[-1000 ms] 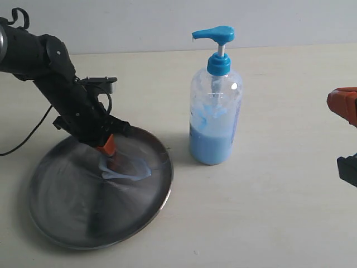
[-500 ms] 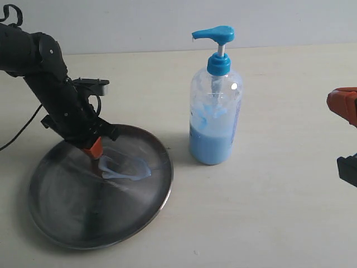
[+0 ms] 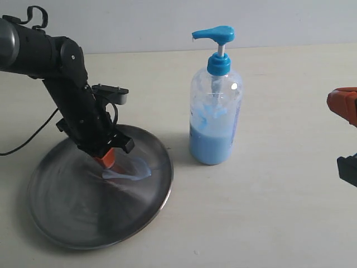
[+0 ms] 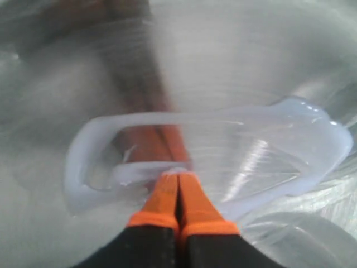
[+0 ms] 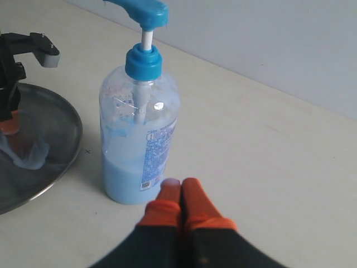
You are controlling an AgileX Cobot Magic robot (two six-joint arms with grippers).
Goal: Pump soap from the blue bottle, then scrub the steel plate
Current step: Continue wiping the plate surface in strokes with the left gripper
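The pumping looks done and the scrubbing is under way. The soap [image 4: 312, 139] lies as a pale blue looped smear on the steel plate [image 3: 78, 223], on the side nearer the bottle. The left gripper [image 4: 178, 180] comes down at a slant into it, its orange fingers [image 4: 163, 195] pressed together and empty, with the tips touching the plate at the edge of the smear. No sponge or cloth shows between them; the bare fingertips do the rubbing.

I judge the next move calls for dragging those closed tips through the blob and out across the dry grey steel. Most of the plate looks uncoated, so strokes need to run wide while the tips stay down on the surface and inside the raised rim.

The blue bottle [image 3: 215, 123] stands upright on the table [image 3: 268, 212], just to the right of the plate but apart from its rim, about a third full, pump head up. It could be knocked if a stroke overshoots that way. The right gripper [image 5: 181, 192] waits off to the right of the bottle, fingers shut on nothing, clear of the work.
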